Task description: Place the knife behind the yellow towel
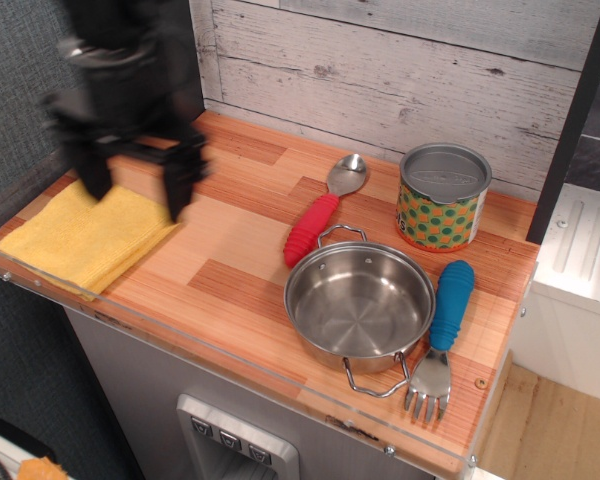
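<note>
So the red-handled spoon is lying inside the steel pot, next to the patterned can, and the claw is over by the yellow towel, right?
Not quite. The red-handled spoon is not inside the steel pot; it lies on the wooden tabletop just behind the pot, which holds nothing. The rest holds: the patterned can stands nearby, and the claw, blurred, is over by the yellow towel. The observation.image view shows this.

1. Even, fairly bright light across the wooden counter (240,250) — colours read clean and nothing is washed out.
2. The gripper (135,185) and arm at far left are heavily motion-blurred; finger outlines smear, so the jaw gap is uncertain.
3. Everything else is sharp: the yellow towel (75,235), red-handled spoon (318,220) and blue-handled fork (442,335).
4. Soft highlights sit inside the steel pot (358,305) and on the tin's lid (444,172) — no harsh glare.
5. Shadows are faint and short.
</note>
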Controlling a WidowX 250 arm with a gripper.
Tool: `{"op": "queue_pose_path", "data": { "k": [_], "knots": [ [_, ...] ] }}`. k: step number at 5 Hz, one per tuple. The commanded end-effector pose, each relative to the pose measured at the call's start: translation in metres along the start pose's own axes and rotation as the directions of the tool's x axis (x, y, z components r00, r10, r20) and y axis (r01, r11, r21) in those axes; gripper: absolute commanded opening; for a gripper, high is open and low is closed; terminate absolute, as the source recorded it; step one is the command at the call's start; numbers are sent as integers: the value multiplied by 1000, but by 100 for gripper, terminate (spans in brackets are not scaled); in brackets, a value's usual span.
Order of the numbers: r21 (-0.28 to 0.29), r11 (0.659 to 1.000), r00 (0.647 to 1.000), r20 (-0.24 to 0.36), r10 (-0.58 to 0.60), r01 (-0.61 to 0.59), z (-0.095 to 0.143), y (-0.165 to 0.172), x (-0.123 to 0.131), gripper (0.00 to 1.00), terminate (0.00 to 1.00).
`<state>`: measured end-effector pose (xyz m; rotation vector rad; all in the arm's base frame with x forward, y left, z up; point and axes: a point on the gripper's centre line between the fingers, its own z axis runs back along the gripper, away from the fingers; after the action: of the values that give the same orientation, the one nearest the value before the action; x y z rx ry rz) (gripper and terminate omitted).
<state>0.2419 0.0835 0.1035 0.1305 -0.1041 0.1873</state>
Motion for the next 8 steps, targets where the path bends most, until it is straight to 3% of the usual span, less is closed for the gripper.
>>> {"op": "queue_pose_path", "data": {
  "k": [1, 3, 8],
  "knots": [
    [-45, 999, 993, 115, 29, -24, -6, -20, 65, 100, 0],
    [-61, 998, 991, 133, -2, 10, -28, -48, 93, 100, 0],
    [-127, 982, 984, 122, -126, 142, -71, -89, 97, 100, 0]
  ]
}}
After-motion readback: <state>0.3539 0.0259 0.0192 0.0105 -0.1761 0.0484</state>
